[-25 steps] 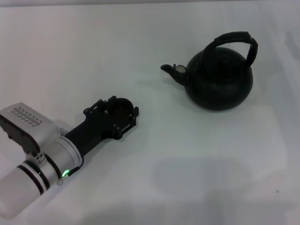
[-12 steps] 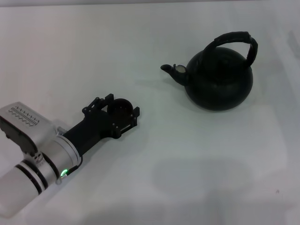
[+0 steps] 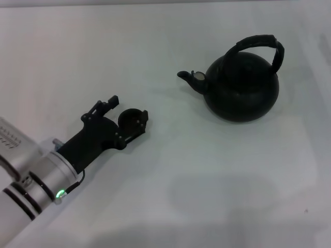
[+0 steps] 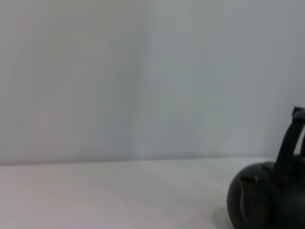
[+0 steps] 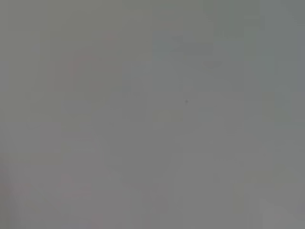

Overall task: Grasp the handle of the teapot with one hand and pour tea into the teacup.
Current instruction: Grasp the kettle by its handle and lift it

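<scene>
Teapot stands upright at two o'clock, spout toward nine. Left gripper, at eight o'clock, has fingers spread, teacup between them.

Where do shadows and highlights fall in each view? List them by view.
Head view: a soft shadow hugs the teapot at its base, a faint broad patch lies on the near table, and a dim shadow sits beside the left gripper at the teacup. Left wrist view: a slight shadow under the teapot. Right wrist view: flat grey, no shadow or highlight.
</scene>
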Controlling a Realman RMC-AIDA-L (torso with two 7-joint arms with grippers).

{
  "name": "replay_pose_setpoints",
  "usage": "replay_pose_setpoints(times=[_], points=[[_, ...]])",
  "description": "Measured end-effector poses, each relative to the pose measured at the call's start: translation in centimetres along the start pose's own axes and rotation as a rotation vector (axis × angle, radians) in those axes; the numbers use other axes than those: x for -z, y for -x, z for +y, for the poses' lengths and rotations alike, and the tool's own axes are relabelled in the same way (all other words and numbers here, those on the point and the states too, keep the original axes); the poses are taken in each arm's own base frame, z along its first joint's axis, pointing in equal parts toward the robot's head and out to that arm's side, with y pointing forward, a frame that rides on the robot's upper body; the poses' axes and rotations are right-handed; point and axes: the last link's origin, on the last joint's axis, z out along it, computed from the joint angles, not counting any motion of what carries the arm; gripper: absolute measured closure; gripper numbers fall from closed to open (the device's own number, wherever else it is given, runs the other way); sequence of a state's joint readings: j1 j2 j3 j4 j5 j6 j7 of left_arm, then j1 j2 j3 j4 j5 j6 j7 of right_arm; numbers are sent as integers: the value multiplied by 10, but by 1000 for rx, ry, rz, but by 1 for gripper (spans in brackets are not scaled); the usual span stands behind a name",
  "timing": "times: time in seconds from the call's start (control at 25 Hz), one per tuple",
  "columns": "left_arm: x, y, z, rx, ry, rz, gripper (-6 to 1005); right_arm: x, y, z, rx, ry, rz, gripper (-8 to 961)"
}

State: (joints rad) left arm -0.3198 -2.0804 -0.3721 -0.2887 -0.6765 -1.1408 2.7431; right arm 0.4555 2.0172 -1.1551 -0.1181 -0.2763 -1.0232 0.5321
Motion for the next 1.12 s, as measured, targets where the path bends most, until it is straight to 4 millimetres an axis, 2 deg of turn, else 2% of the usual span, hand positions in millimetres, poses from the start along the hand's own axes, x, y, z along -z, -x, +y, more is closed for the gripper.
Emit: replay_pose_setpoints(times=[0.28, 0.44, 0.52, 0.64, 0.76, 0.88, 1.04, 1.12], points=[[16, -8, -6, 32, -59, 108, 125, 0, -1, 2, -29, 8, 3, 79], [35, -13, -16, 59, -146, 194, 127, -1, 0, 3, -68, 22, 5, 79], [51, -14, -27, 82, -243, 245, 128, -1, 4, 3, -85, 44, -5, 79], [76, -14, -43, 117, -401, 314, 129, -4, 20, 5, -74, 130, -20, 80], [102, -12, -56, 136, -540, 358, 130, -9, 43, 4, -49, 224, -8, 80], [117, -9, -64, 152, -633, 374, 131, -12, 69, 1, 6, 311, 41, 80], [125, -7, -70, 167, -698, 386, 131, -6, 96, 0, 104, 392, 176, 80], [127, -8, -74, 174, -725, 392, 132, 0, 103, -3, 147, 402, 261, 81]])
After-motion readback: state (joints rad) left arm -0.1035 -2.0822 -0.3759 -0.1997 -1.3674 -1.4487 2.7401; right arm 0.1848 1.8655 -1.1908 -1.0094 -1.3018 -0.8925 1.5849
